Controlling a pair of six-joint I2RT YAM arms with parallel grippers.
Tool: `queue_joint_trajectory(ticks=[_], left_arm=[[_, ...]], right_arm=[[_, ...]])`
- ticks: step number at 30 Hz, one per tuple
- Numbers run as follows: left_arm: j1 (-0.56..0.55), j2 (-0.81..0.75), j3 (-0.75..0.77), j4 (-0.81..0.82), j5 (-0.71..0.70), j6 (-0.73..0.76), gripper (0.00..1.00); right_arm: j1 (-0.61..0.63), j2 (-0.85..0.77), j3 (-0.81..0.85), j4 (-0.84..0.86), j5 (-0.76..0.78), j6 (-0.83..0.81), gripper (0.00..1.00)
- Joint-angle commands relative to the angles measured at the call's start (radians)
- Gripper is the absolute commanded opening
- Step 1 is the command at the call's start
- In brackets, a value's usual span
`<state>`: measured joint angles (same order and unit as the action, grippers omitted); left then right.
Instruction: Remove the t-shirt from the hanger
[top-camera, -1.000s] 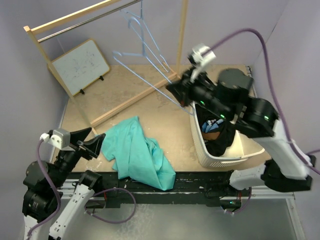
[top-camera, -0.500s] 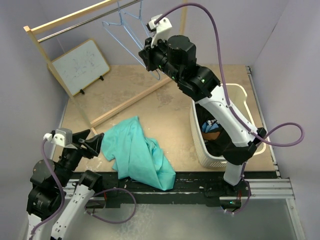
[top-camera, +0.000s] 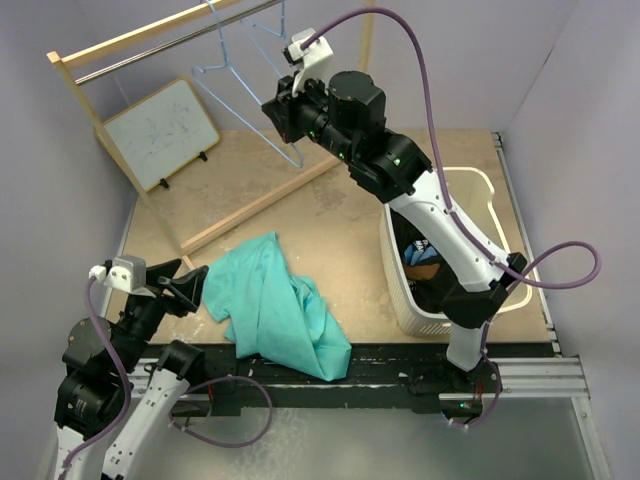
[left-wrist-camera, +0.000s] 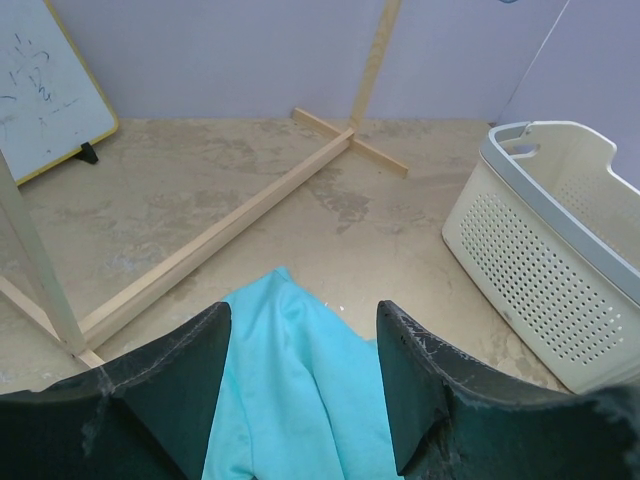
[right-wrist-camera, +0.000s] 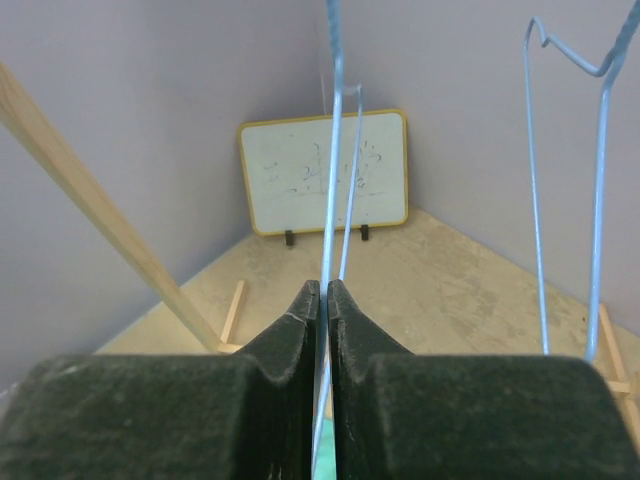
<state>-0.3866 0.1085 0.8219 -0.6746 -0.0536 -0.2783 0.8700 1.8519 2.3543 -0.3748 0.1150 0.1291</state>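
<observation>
Hovering released at seven o'clock, the left gripper (left-wrist-camera: 305, 340) faces the t-shirt (top-camera: 270, 305), which lies crumpled at six o'clock, already free. At twelve o'clock the right gripper (right-wrist-camera: 324, 300) clenches the bare hanger (right-wrist-camera: 331, 150) beside the rail (top-camera: 150, 50), likely to let it go.

A small whiteboard (top-camera: 162, 133) leans at the worktop's (top-camera: 340, 250) back left corner; a wooden rack (top-camera: 255, 205) stands beside it; a white perforated basket (top-camera: 398, 282) at right holds dark clothing (top-camera: 436, 278).
</observation>
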Motion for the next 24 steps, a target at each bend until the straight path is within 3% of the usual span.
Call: queue_joint_trajectory(ticks=[1, 6, 8, 9, 10, 12, 15, 18, 21, 24], left_arm=[[0.001, 0.014, -0.002, 0.043, 0.000, -0.016, 0.63], [0.001, 0.019, -0.001, 0.043, 0.003, -0.014, 0.63], [0.002, 0.013, -0.003, 0.042, -0.005, -0.018, 0.63], [0.001, 0.012, -0.003, 0.040, -0.007, -0.019, 0.63], [0.001, 0.009, -0.003, 0.041, -0.010, -0.019, 0.63], [0.000, 0.008, -0.003, 0.039, -0.012, -0.019, 0.63], [0.002, 0.012, -0.003, 0.038, -0.016, -0.020, 0.63], [0.002, 0.013, -0.003, 0.037, -0.019, -0.021, 0.63], [0.001, 0.013, -0.003, 0.038, -0.017, -0.020, 0.63], [0.001, 0.016, -0.003, 0.038, -0.018, -0.020, 0.63]], right_arm=[[-0.003, 0.013, 0.024, 0.055, -0.028, 0.010, 0.05], [-0.006, 0.051, 0.074, 0.037, -0.039, 0.010, 0.01], [-0.006, 0.030, 0.041, 0.041, -0.054, 0.013, 0.07], [-0.006, 0.005, -0.003, 0.062, -0.059, 0.016, 0.17], [-0.006, -0.031, -0.059, 0.089, -0.059, 0.022, 0.32], [-0.006, -0.111, -0.178, 0.140, -0.052, 0.031, 0.43], [-0.006, -0.246, -0.330, 0.173, -0.035, 0.032, 0.46], [-0.003, -0.376, -0.506, 0.167, -0.120, 0.070, 0.51], [0.034, -0.512, -0.786, 0.211, -0.217, 0.135, 0.58], [0.137, -0.569, -1.075, 0.251, -0.176, 0.172, 0.64]])
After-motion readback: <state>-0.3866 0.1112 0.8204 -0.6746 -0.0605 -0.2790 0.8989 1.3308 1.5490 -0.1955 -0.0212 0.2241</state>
